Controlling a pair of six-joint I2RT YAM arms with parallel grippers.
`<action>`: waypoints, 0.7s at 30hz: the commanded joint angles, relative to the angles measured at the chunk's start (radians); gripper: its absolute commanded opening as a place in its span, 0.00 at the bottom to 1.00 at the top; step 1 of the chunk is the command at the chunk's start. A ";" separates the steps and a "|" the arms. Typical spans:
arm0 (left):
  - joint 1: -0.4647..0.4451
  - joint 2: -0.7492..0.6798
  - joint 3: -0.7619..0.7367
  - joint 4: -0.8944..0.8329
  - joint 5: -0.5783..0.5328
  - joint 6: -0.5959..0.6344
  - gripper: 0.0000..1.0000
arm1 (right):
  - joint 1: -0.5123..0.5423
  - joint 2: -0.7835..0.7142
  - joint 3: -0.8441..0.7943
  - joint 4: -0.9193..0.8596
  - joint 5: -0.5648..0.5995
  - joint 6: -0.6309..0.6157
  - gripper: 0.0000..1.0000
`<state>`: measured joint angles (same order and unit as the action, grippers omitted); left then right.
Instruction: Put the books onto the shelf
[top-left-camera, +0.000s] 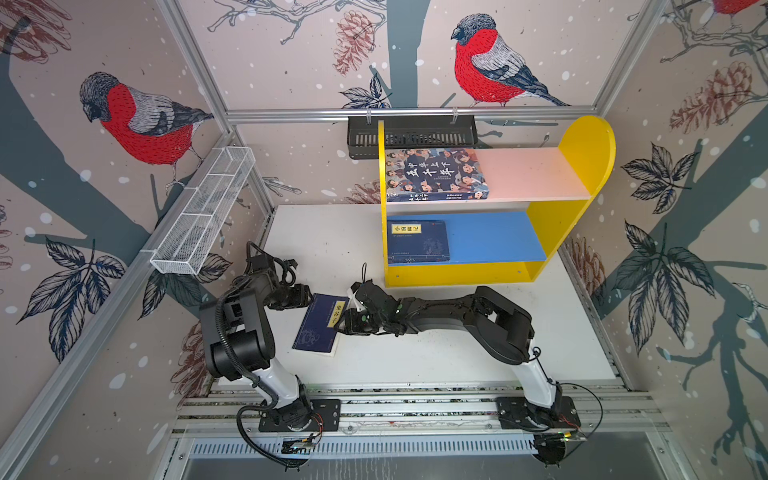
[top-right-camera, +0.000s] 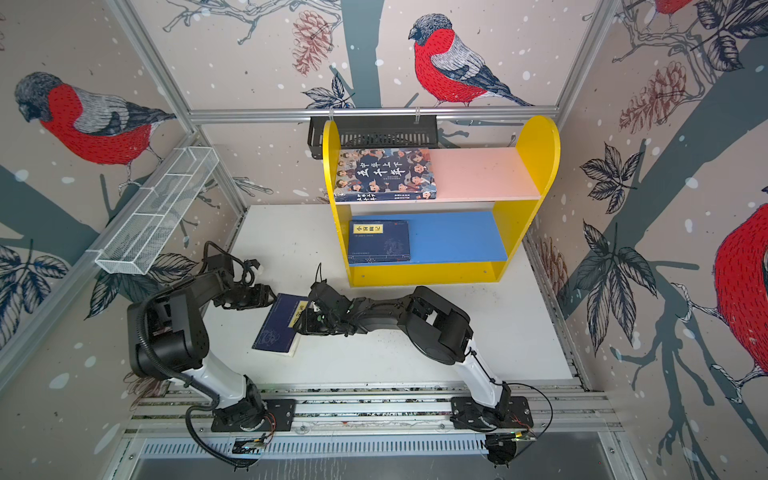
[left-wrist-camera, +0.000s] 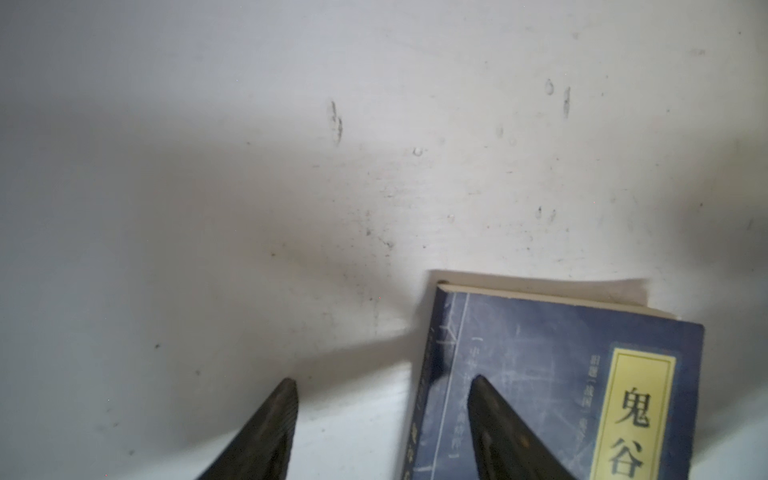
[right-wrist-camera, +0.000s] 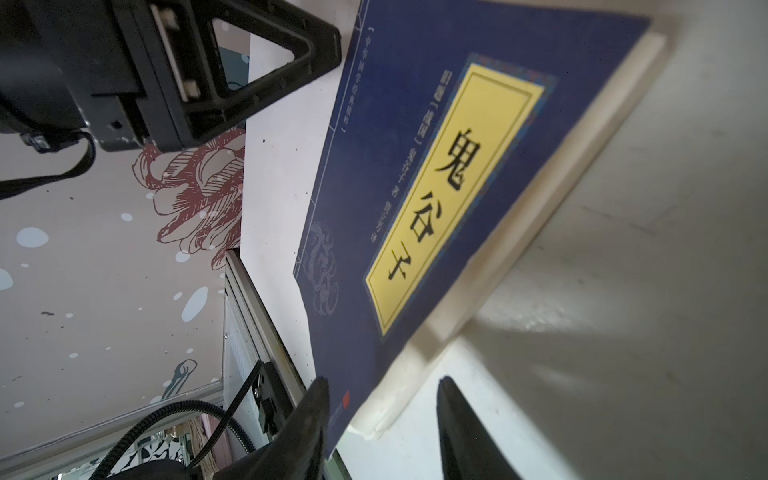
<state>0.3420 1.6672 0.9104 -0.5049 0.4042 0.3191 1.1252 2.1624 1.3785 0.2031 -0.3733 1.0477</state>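
Observation:
A navy book (top-left-camera: 318, 328) (top-right-camera: 276, 328) with a yellow title label lies flat on the white table. My left gripper (top-left-camera: 308, 300) (left-wrist-camera: 384, 380) is open at its far spine corner, one finger over the cover (left-wrist-camera: 540, 353), the other over bare table. My right gripper (top-left-camera: 343, 318) (right-wrist-camera: 383, 379) is open astride the book's (right-wrist-camera: 415, 124) page edge, one finger on the cover and the other apart below the pages. The yellow shelf (top-left-camera: 582, 149) (top-right-camera: 536, 141) holds a large cartoon-face book (top-left-camera: 436, 174) on its pink board and a navy book (top-left-camera: 417, 243) on its blue board.
A black slotted rack (top-left-camera: 411, 133) hangs on the back wall behind the shelf. A white wire basket (top-left-camera: 203, 212) is fixed to the left wall. The right halves of both shelf boards are bare. An aluminium rail (top-left-camera: 415, 405) carries both arm bases along the front.

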 joint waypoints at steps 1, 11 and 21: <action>-0.001 0.026 0.000 -0.115 0.059 0.107 0.65 | 0.003 0.009 0.017 0.051 -0.021 0.015 0.43; -0.001 0.051 -0.004 -0.198 0.154 0.240 0.61 | 0.004 0.031 0.025 0.080 -0.036 0.034 0.37; -0.001 0.061 -0.009 -0.246 0.220 0.325 0.60 | -0.007 0.050 0.017 0.145 -0.058 0.072 0.34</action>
<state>0.3420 1.7164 0.9100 -0.6201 0.6483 0.5865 1.1221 2.2021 1.3983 0.2989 -0.4152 1.0992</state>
